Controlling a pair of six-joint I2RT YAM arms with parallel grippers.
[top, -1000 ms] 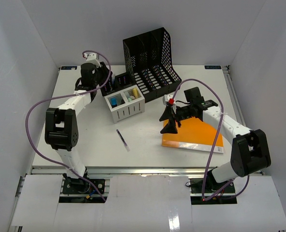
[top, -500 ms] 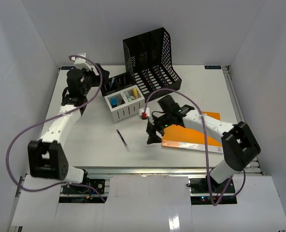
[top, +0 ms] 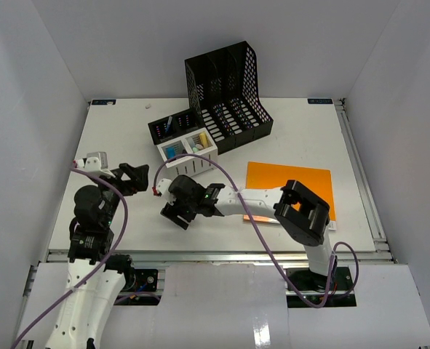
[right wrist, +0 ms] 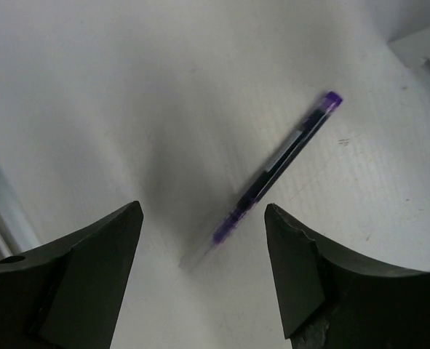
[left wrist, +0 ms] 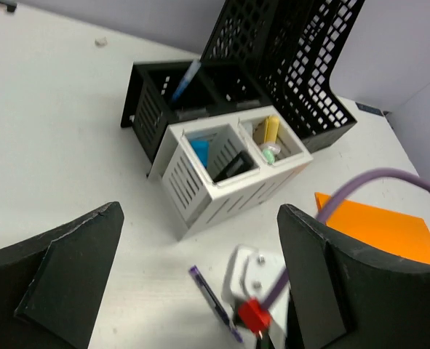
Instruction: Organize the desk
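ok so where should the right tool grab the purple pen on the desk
Mid-barrel of the purple pen, straight down from above. It lies flat on the desk, long and thin, so only its width offers a grip. It runs diagonally in the wrist view, so the open right tool probably has to turn until it closes across the barrel.

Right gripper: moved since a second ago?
Yes. The right gripper went left, from the left edge of the orange folder to the near side of the white organizer, jaws open over the purple pen.
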